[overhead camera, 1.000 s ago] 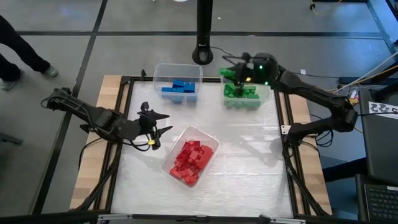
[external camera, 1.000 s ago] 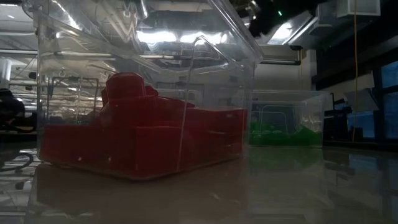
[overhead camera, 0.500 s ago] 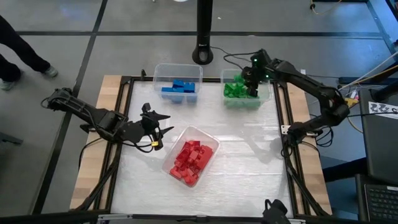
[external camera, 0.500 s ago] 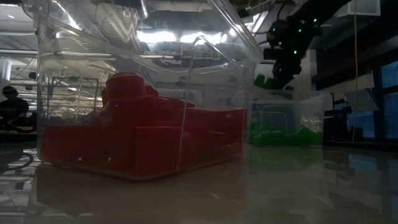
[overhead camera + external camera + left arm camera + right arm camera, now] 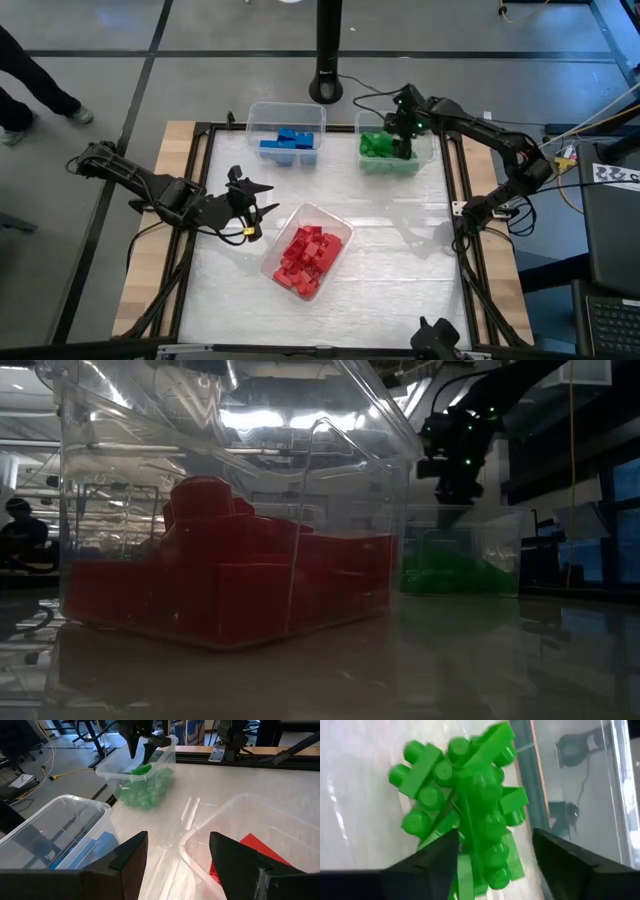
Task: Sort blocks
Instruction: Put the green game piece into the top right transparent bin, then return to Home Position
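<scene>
Up at one o'clock, the right gripper [image 5: 404,125] hangs over the green blocks [image 5: 378,146] in their bin [image 5: 428,157], fingers apart, gripping nothing; at nine o'clock the left gripper [image 5: 252,205] waits open beside the red blocks [image 5: 305,255]; blue blocks [image 5: 288,141] at eleven

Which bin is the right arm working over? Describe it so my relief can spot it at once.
Start at the black post at the table's far edge. Two clear bins flank its base; take the one toward the right arm, the green bin, under the right end effector. Only it holds green blocks; its neighbour holds blue.
</scene>
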### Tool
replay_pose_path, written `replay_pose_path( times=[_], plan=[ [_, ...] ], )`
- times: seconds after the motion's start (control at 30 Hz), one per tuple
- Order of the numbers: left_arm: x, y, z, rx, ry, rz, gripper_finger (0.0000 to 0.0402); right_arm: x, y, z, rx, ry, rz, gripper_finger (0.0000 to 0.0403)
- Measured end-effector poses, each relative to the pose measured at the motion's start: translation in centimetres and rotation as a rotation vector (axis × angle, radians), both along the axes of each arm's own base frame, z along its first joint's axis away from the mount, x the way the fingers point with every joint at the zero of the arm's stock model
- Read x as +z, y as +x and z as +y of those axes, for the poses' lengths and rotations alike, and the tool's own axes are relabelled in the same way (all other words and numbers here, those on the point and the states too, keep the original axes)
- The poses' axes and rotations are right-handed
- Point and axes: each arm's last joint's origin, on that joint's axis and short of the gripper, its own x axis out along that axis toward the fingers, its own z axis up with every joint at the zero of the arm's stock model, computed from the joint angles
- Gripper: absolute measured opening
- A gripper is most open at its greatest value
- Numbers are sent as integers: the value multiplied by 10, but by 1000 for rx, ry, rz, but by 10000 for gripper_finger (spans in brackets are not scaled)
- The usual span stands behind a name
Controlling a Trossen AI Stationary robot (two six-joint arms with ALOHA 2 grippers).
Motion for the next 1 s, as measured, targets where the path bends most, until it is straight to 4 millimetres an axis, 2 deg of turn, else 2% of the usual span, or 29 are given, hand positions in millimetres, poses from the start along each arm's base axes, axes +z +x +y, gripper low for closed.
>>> replay_pose_path(
  times=[0.17,0.33,0.5,0.67,0.9,1.0],
  plan=[
    [-2,-1,1,6,-2,15,203,-2,-4,2,-20,3,65,312],
    [-2,-1,0,-18,30,43,203,10,-8,10,4,30,90,343],
    [-13,-4,3,-69,44,43,203,41,-8,32,62,-48,-3,346],
    [-26,-13,20,-143,-12,-59,193,62,-6,60,193,-80,-133,346],
    [-59,-35,51,-194,-46,-240,158,71,-9,108,407,-121,-326,342],
    [-74,-46,59,-177,-49,-308,140,70,-17,125,459,-132,-419,317]
  ],
)
